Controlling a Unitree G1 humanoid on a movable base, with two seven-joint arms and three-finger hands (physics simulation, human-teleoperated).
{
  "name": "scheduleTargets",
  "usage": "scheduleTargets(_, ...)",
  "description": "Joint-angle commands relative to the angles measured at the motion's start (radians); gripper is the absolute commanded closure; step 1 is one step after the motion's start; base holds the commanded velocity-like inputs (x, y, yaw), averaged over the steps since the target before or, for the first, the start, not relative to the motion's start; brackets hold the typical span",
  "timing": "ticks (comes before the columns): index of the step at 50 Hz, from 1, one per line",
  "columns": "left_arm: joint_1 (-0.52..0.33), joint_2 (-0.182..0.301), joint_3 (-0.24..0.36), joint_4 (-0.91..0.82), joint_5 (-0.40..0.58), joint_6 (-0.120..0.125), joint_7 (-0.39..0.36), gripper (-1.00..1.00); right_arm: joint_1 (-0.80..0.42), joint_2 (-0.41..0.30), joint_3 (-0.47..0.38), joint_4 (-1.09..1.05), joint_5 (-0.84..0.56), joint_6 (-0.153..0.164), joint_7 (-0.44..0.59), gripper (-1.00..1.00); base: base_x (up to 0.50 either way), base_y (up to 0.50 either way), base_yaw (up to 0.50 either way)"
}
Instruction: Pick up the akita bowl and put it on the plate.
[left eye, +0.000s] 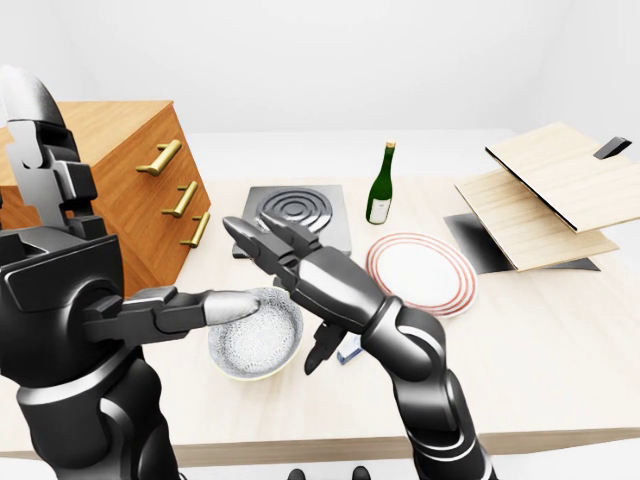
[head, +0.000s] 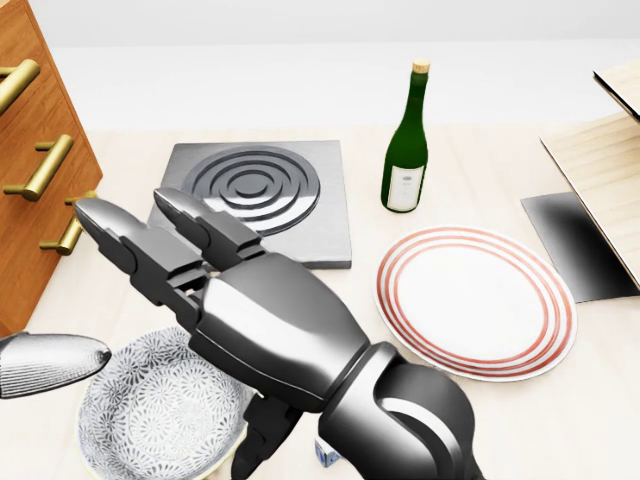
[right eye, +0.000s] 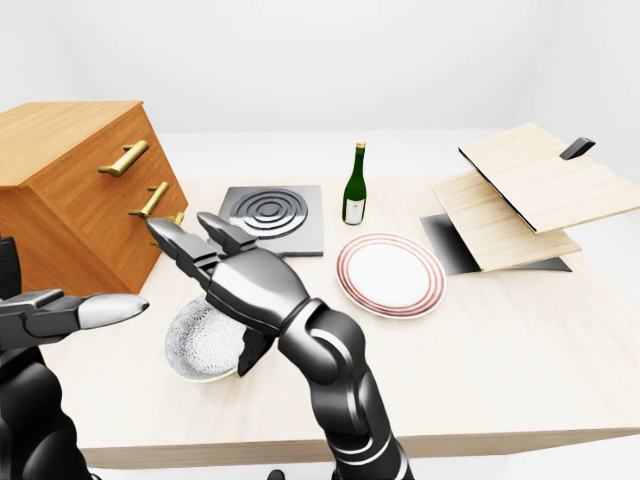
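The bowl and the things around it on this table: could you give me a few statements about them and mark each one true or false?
1. The akita bowl already sits on the plate. False: it rests on the table, left of the plate in the left-eye view.
2. The plate is empty. True.
3. The green bottle lies on its side. False: it stands upright.
4. The right hand has its fingers open above the bowl. True.
5. The left hand grips the bottle. False: it is by the bowl's rim.

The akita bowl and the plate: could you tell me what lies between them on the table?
In the head view, the right hand and its forearm cross between the akita bowl and plate.
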Motion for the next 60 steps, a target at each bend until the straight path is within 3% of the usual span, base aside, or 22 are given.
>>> scheduleTargets(1,-0.005,0.004,0.012,0.004,-0.006,0.0,0.008,-1.0,0.082,-0.032,0.015,0.027,-0.066,-0.091,0.0,-1.0,0.0,0.0,0.0)
scheduleTargets(14,-0.012,0.009,0.016,0.001,-0.018,0.0,0.019,-1.0,0.186,-0.157,-0.032,0.093,-0.053,-0.091,0.0,-1.0,0.0,0.0,0.0)
scheduleTargets(29,-0.019,0.01,0.008,-0.016,-0.01,0.0,0.019,-1.0,0.189,-0.103,0.012,0.195,-0.152,-0.091,0.0,-1.0,0.0,0.0,0.0)
scheduleTargets(38,-0.007,0.006,0.011,-0.01,-0.007,0.0,0.017,-1.0,0.196,-0.06,0.11,0.141,-0.18,-0.091,0.0,-1.0,0.0,0.0,0.0)
scheduleTargets(48,-0.005,0.003,0.008,-0.012,-0.01,0.0,0.019,-1.0,0.15,-0.034,0.109,0.214,-0.174,-0.091,0.0,-1.0,0.0,0.0,0.0)
scheduleTargets(60,0.001,0.005,0.024,-0.026,-0.019,0.0,0.02,-1.0,0.027,-0.029,-0.002,0.521,-0.21,-0.091,0.0,-1.0,0.0,0.0,0.0)
